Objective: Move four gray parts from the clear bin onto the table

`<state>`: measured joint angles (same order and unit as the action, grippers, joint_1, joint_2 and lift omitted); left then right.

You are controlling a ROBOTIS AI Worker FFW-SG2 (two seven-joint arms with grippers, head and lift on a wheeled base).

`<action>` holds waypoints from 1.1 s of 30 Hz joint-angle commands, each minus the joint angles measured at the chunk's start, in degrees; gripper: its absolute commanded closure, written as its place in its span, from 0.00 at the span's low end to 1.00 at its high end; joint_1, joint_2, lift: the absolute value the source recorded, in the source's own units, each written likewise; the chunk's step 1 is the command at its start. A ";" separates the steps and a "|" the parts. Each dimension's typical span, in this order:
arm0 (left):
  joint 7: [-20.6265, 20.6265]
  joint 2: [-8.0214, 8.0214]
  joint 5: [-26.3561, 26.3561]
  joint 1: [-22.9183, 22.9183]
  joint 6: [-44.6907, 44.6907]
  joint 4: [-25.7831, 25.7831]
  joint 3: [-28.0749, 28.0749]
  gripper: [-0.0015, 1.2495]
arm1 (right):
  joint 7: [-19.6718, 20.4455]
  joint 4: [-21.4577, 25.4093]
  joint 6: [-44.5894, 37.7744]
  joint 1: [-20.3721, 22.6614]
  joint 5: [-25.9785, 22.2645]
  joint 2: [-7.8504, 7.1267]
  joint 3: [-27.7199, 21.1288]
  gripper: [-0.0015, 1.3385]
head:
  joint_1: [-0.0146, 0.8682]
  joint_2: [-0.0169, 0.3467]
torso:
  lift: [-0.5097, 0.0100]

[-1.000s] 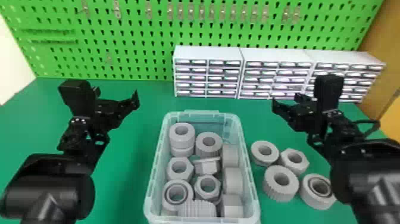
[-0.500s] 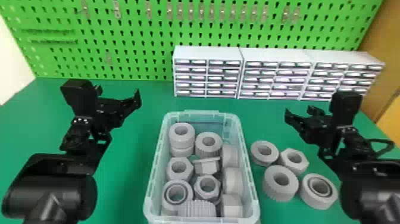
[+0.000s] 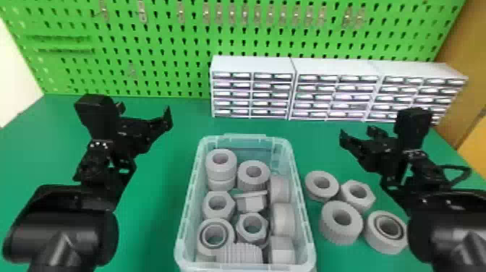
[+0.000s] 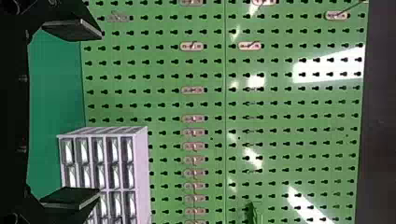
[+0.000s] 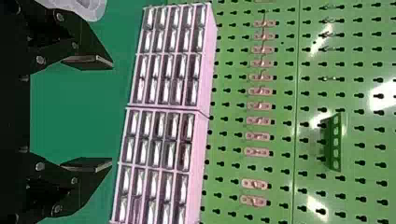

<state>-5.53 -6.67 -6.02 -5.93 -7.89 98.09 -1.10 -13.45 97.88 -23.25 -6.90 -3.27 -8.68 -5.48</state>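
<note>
1. So your left gripper (image 3: 144, 112) is sitting over the table (image 3: 155, 224), off to the left of the bin (image 3: 305, 217). Left gripper's (image 4: 100, 112) fingers are spread wide, nothing between them.
2. Your right gripper (image 3: 358, 133) is up past the loose parts, to the right of the bin. The right gripper's about half open, and you've got nothing in it.
3. You've got four gray parts on the table, bunched just right of the bin: a ring (image 3: 314, 194), a hex nut (image 3: 368, 200), a ribbed ring (image 3: 341, 236) and a dark-grooved ring (image 3: 379, 243) nearest your right arm.
4. The bin's still got a bunch more in it. Back left, one part (image 3: 221, 170) sits on top of another, and a few lie along the right wall, plus a ribbed one (image 3: 240, 255) up front, near you.
5. Behind it all you've got white drawers (image 3: 253, 66) in front of the green pegboard (image 3: 155, 47).
</note>
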 commanded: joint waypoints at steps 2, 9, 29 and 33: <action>0.00 -0.10 -0.14 -0.40 0.07 0.00 -0.13 0.09 | 0.00 -0.06 -0.13 -0.13 -0.60 -0.11 0.12 0.39 | 0.79 0.12 | 0.89; -0.09 -0.27 -0.31 -0.23 0.07 0.00 -0.22 0.09 | 0.00 -0.06 -0.13 -0.22 -0.77 -0.11 0.03 0.39 | 0.79 0.12 | 0.89; -0.18 -0.36 -0.31 -0.58 0.07 0.00 -0.39 0.09 | 0.00 -0.06 -0.83 -0.66 -0.51 0.06 1.70 0.39 | 0.79 0.12 | 0.89; -0.18 -0.45 -0.31 -0.40 0.07 0.00 -0.57 0.09 | 0.00 -0.06 -1.01 -0.57 -0.51 -0.11 1.87 0.39 | 0.79 0.12 | 0.89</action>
<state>-5.68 -7.05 -6.33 -6.46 -7.82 98.09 -1.56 -13.45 97.82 -24.05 -7.57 -3.78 -8.64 -3.77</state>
